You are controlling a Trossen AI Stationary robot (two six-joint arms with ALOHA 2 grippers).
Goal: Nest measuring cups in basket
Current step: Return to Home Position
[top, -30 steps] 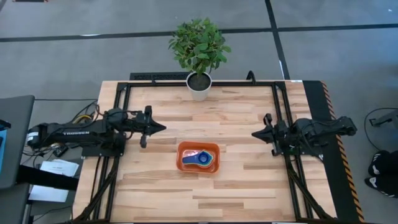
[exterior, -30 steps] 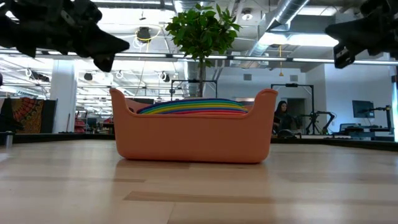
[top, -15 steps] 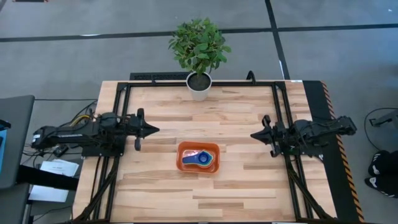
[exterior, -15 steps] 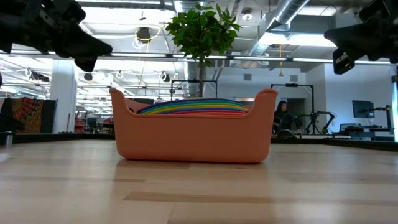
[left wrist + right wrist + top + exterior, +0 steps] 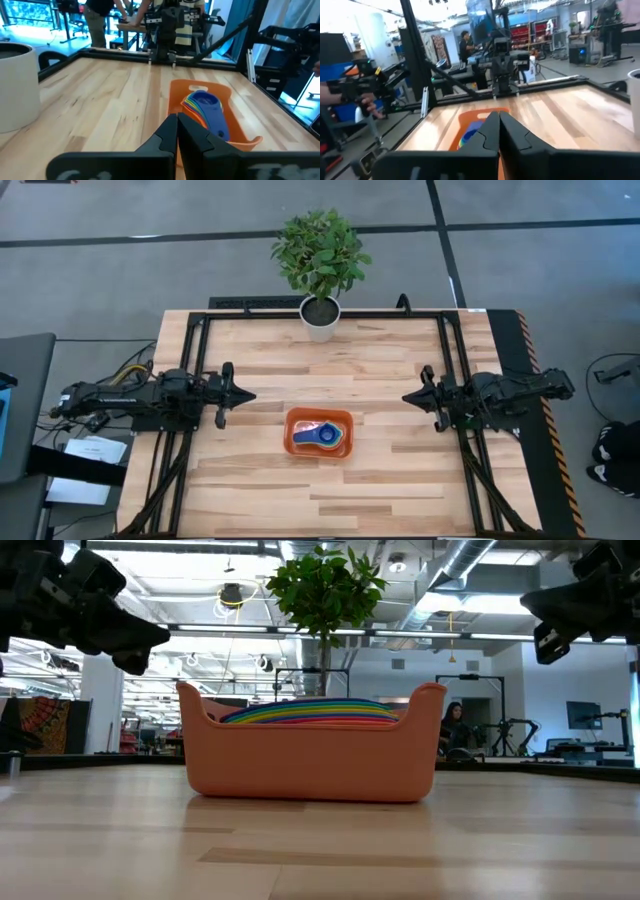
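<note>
Left gripper (image 5: 245, 393) with fingers pressed together, empty, raised over the table (image 5: 380, 475) at 9 o'clock from the basket (image 5: 290, 430), well apart from it. Right gripper (image 5: 408, 396) likewise closed on nothing, at 3 o'clock. Between them, basket at table centre, measuring cups (image 5: 322, 435) nested inside in one stack, blue on top. Farther off, at 12 o'clock, white plant pot (image 5: 320, 320) at the table's edge.

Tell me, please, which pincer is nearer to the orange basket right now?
Left, by a small margin. The left pincer hangs off the basket's left side; the right pincer sits a little farther off its right side. Neither touches it.
</note>
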